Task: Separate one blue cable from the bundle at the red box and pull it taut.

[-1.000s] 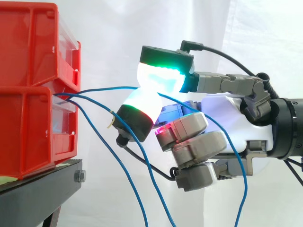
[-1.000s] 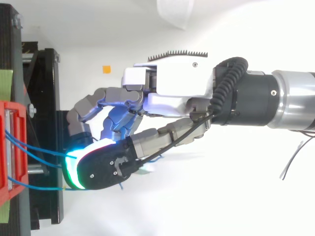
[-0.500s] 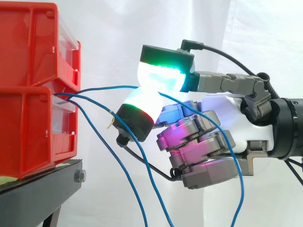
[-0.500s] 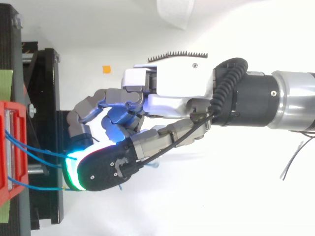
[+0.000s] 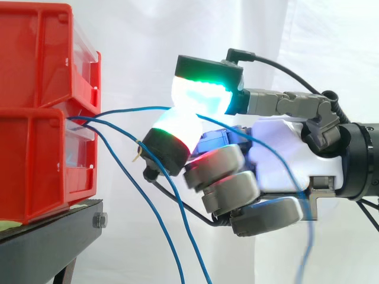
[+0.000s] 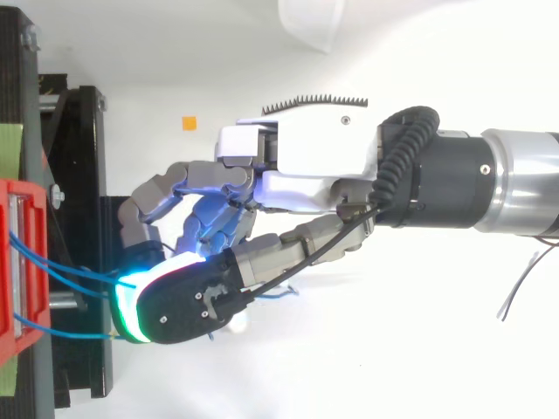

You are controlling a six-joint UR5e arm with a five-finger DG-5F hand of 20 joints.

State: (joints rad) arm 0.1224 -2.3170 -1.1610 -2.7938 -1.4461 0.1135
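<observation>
Blue cable (image 5: 136, 109), thin, one of a bundle: leaves the front of the lower red plastic bin (image 5: 35, 148) at left and arcs rightward to the robot hand (image 5: 284, 154). Hand state: closed on it, the cable pinched between two glowing fingertips (image 5: 204, 92), green-white above and white-red below; remaining fingers curled beneath. Other blue cables (image 5: 118, 163): hang slack from the same bin, passing near the lower fingertip. Bins: stacked on black metal stand (image 5: 53, 236); white curtain (image 5: 136, 47) behind.

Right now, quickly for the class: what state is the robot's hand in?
The hand: shut on one blue cable, pinched between its glowing fingertips.
</observation>
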